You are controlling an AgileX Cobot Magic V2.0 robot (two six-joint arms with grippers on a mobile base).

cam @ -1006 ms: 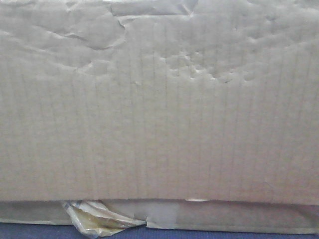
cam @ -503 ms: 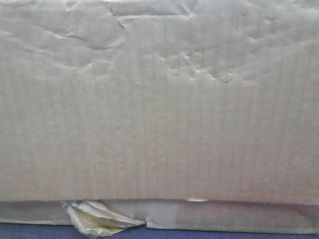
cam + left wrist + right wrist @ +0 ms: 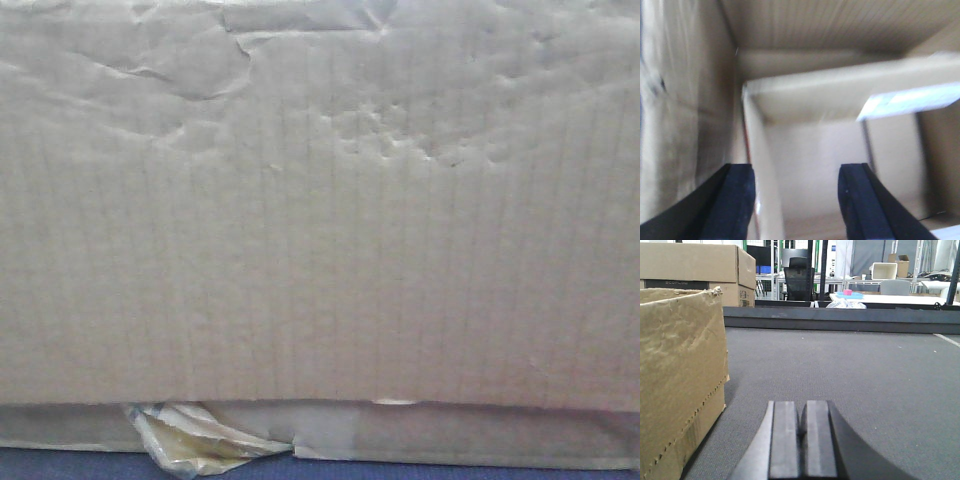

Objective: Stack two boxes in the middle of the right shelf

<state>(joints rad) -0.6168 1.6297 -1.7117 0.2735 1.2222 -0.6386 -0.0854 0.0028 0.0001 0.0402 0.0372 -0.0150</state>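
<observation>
Black office chair [image 3: 800, 277] near white table [image 3: 900, 299] bearing blue tray [image 3: 849, 294].

The front view is pressed close against a box wall [image 3: 320, 250]. A box interior [image 3: 810, 150] is seen from the left wrist; the grey surface [image 3: 865, 380], low, from the right.

Matt tan corrugated cardboard box [image 3: 320, 250] is showing creases and dents; glossy yellowish tape [image 3: 190, 440] is peeling; grey carpet [image 3: 865, 380] is looking rough, matt.

Left gripper [image 3: 796, 185]: 2 dark fingers [image 3: 735, 200] standing wide apart, pointing forward.
Right gripper [image 3: 800, 415]: 2 pads [image 3: 784, 435] pressing together, lying low and level.
</observation>
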